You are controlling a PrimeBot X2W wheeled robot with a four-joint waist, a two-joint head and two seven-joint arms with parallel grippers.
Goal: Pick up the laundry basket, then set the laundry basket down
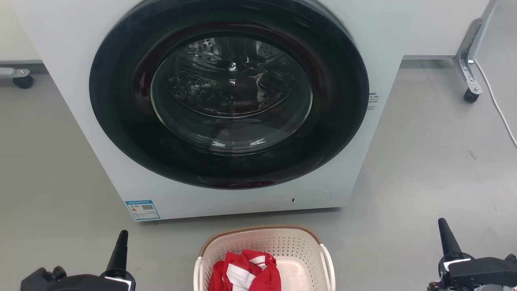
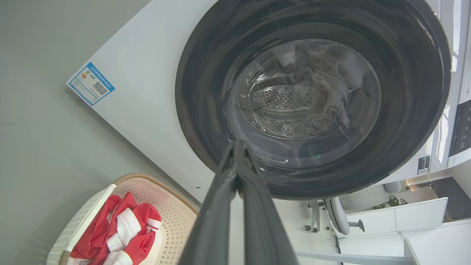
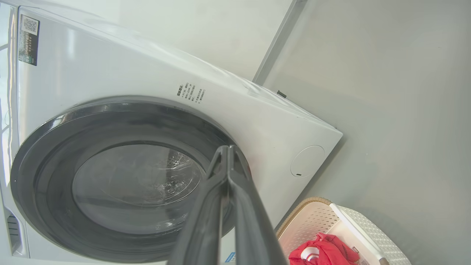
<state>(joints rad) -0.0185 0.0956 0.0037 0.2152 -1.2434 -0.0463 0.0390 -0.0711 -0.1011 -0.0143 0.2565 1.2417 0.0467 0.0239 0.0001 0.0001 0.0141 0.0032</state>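
The basket [image 1: 282, 246] is sitting on the grey floor [image 1: 424, 169] just in front of the washer [image 1: 181, 200], between the two grippers and apart from both. A red-and-white garment [image 1: 244, 273] is lying inside it. The left gripper [image 1: 122, 236] and right gripper [image 1: 443, 224] are hovering to either side, each with its fingers pressed together, gripping nothing.
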